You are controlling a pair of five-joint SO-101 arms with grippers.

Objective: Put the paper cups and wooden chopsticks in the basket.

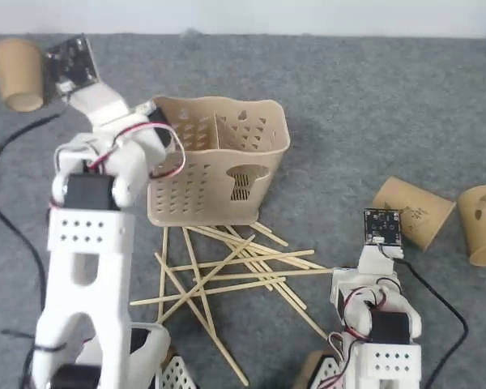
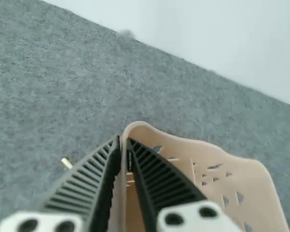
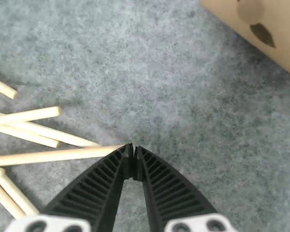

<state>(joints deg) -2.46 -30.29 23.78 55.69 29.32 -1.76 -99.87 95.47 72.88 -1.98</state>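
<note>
At the far left of the grey surface, a lone paper cup lay on its side behind my left arm. The left gripper had its jaws clamped on the rim of the beige basket, with a thin strip of wall pinched between them at the left corner. The basket stood upright near the middle. In front of it, the wooden chopsticks lay scattered and crossed, a few reaching its base. Further right, my right gripper sat low with its jaws together, their tip meeting the end of one chopstick. Beyond that arm, the nearer cup and the outer cup lay on their sides, just beside each other.
</note>
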